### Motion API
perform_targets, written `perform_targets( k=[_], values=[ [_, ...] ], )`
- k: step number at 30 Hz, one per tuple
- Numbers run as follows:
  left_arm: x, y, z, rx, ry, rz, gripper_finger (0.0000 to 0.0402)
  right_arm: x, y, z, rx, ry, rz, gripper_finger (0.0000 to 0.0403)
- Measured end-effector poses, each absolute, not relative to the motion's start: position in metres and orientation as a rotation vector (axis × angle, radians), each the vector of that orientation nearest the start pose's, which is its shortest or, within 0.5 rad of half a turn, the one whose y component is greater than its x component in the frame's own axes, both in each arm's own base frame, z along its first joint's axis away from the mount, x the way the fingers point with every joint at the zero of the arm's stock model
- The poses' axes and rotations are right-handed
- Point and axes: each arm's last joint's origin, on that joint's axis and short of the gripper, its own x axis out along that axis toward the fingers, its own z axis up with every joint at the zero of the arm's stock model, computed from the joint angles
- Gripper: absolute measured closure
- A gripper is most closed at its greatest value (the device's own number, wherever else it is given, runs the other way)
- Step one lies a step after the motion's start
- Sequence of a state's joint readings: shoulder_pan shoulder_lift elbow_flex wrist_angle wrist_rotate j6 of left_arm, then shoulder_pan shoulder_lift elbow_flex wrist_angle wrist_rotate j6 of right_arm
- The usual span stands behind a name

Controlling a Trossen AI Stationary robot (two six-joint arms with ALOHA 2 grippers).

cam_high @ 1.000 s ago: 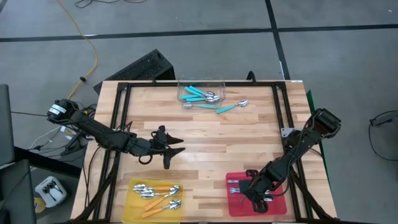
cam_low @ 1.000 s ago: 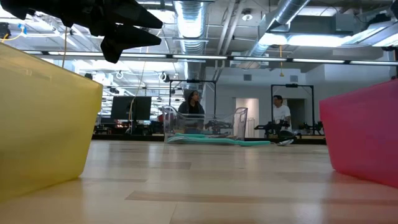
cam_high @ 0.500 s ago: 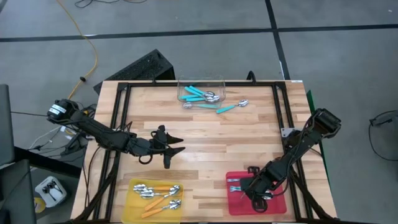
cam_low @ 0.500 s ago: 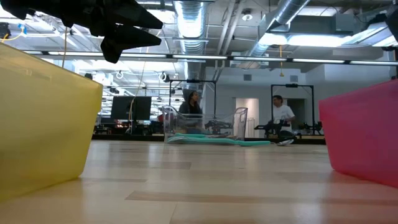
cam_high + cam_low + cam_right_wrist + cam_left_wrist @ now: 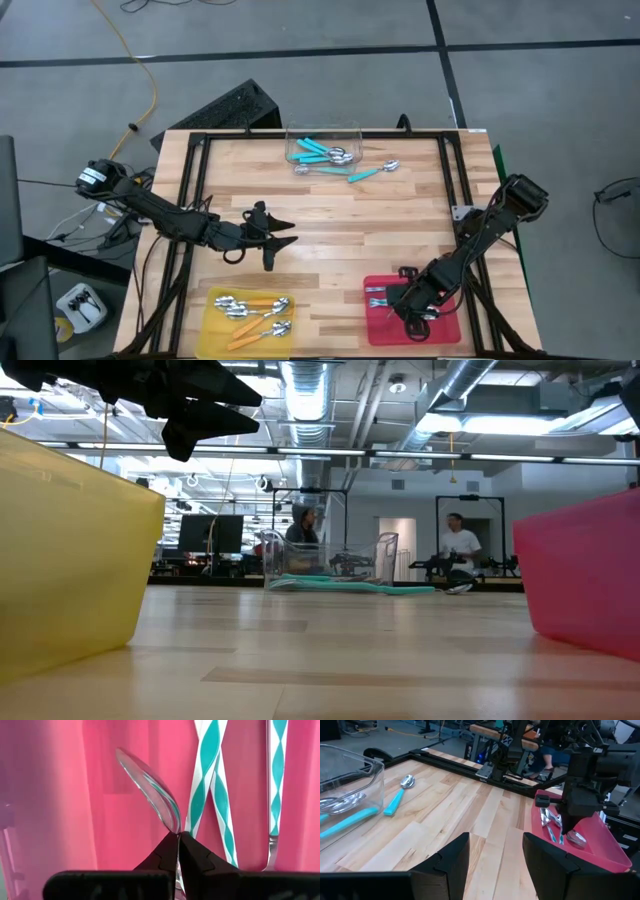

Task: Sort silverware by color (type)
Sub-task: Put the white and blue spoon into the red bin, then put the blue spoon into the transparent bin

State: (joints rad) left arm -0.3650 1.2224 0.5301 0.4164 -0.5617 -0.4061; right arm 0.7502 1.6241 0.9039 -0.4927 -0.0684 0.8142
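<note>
1. Dark fingers of the right tool (image 5: 178, 840) stand nearly together, pinching a spoon (image 5: 150, 787) whose shiny bowl rises just past the tips; the tool (image 5: 405, 305) sits low over the red tray (image 5: 446, 328).
2. Teal-and-white striped handles (image 5: 207, 785) of other spoons lie in that tray beside the pinched one.
3. Left tool (image 5: 492, 857) hovers mid-surface with its fingers apart, holding nothing (image 5: 270, 238).
4. Orange-handled spoons (image 5: 250, 310) rest in the yellow tray (image 5: 208, 335).
5. Teal-handled spoons (image 5: 320, 152) lie in the clear tub (image 5: 322, 132) at the far edge; one teal spoon (image 5: 372, 171) lies on the wooden surface (image 5: 340, 230) just beside it.
</note>
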Motion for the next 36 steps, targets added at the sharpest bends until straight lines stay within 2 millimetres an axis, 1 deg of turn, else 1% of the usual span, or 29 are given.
perform_targets(
  k=[11, 15, 19, 23, 27, 32, 36],
  values=[
    [0.235, -0.073, 0.216, -0.279, 0.203, 0.242, 0.0235, 0.213, 0.200, 0.160, 0.262, 1.338, 0.181, 0.0296],
    [0.235, -0.073, 0.216, -0.279, 0.204, 0.242, 0.0235, 0.215, 0.202, 0.162, 0.260, 1.306, 0.216, 0.0285],
    [0.235, -0.073, 0.216, -0.279, 0.204, 0.242, 0.0235, 0.218, 0.205, 0.165, 0.263, 1.285, 0.238, 0.0284],
    [0.235, -0.073, 0.216, -0.280, 0.204, 0.242, 0.0235, 0.225, 0.208, 0.178, 0.269, 1.297, 0.303, 0.0284],
    [0.235, -0.073, 0.216, -0.281, 0.204, 0.242, 0.0235, 0.233, 0.206, 0.197, 0.220, 1.339, 0.378, 0.0284],
    [0.235, -0.073, 0.216, -0.289, 0.203, 0.240, 0.0235, 0.243, 0.195, 0.226, 0.103, 1.380, 0.407, 0.0284],
    [0.235, -0.073, 0.216, -0.289, 0.203, 0.240, 0.0235, 0.251, 0.181, 0.248, -0.009, 1.398, 0.420, 0.0284]
  ],
)
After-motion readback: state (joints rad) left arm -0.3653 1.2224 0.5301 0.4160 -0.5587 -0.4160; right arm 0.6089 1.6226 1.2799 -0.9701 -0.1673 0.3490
